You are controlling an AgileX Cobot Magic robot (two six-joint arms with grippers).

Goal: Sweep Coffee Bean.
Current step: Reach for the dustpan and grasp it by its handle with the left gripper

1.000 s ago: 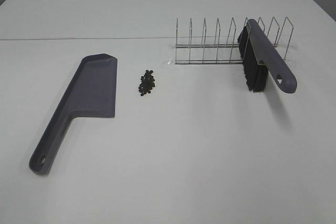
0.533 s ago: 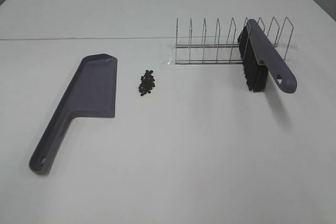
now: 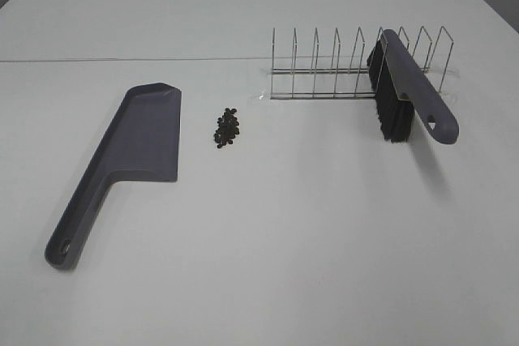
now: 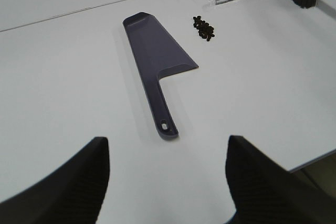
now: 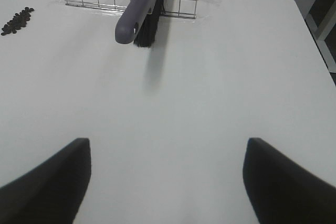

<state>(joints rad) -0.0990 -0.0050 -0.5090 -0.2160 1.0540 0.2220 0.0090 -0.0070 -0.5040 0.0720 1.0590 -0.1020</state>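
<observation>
A small pile of dark coffee beans (image 3: 227,126) lies on the white table, just right of the purple-grey dustpan (image 3: 130,151). The dustpan lies flat with its handle toward the front left. A purple-grey brush (image 3: 409,91) with black bristles stands propped in a wire rack (image 3: 357,66) at the back right. In the left wrist view the dustpan (image 4: 157,61) and beans (image 4: 203,28) lie ahead of my open left gripper (image 4: 167,182). In the right wrist view the brush (image 5: 142,9) and beans (image 5: 17,20) lie ahead of my open right gripper (image 5: 167,182). Neither gripper shows in the exterior view.
The wire rack has several upright dividers and stands behind the beans to the right. The table's right edge (image 5: 310,30) and front edge (image 4: 315,160) show in the wrist views. A seam (image 3: 122,60) crosses the table behind the dustpan.
</observation>
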